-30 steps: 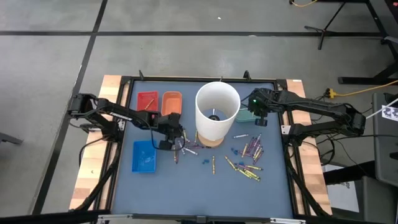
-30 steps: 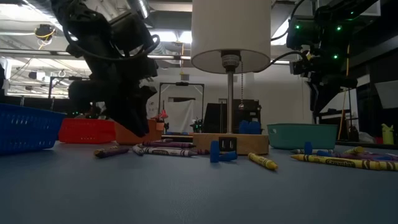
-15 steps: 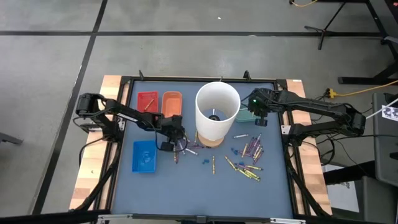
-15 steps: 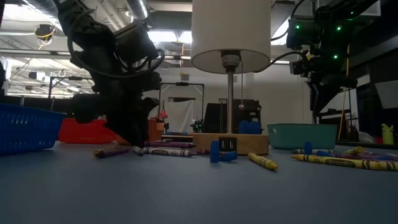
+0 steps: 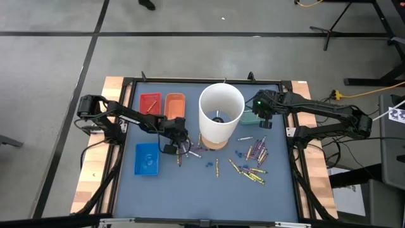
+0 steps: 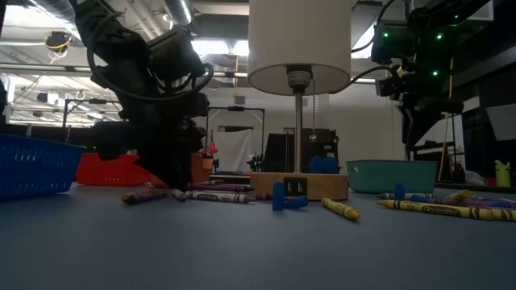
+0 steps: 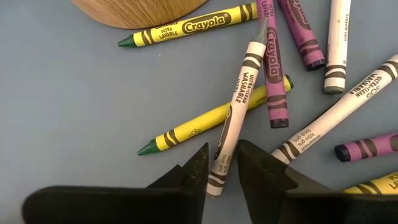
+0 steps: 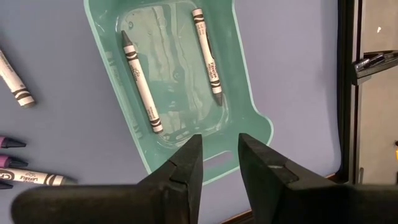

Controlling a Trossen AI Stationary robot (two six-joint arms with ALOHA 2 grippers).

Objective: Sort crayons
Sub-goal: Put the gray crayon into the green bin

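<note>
Crayons lie scattered on the blue mat beside the lamp's wooden base (image 7: pixel 140 9): yellow, purple and grey ones. My left gripper (image 5: pixel 180 147) is low over this heap and closing on a grey crayon (image 7: pixel 239 93) in a white wrapper. That crayon lies across a yellow crayon (image 7: pixel 199 127). My right gripper (image 5: pixel 261 117) hangs open above the teal tray (image 8: pixel 245 93), which holds two grey crayons (image 8: pixel 140 81). More crayons (image 5: pixel 253 163) lie at the right of the mat. My left gripper has the grey crayon's blunt back end (image 7: pixel 217 171) between its two fingers, one finger on each side. The fingers slant down from above, and the crayon runs away from them. It still lies on the mat, resting over the yellow crayon.
The tall white lampshade (image 5: pixel 221 113) stands mid-table between the arms. Red (image 5: pixel 149 101) and orange (image 5: pixel 175 103) trays sit at the far left, and a blue tray (image 5: pixel 147 158) at the near left. Small blue pieces (image 5: pixel 237 154) lie near the lamp's base.
My left gripper has sunk toward the crayon heap beside the lamp's base and then kept still. The right arm has not moved.
</note>
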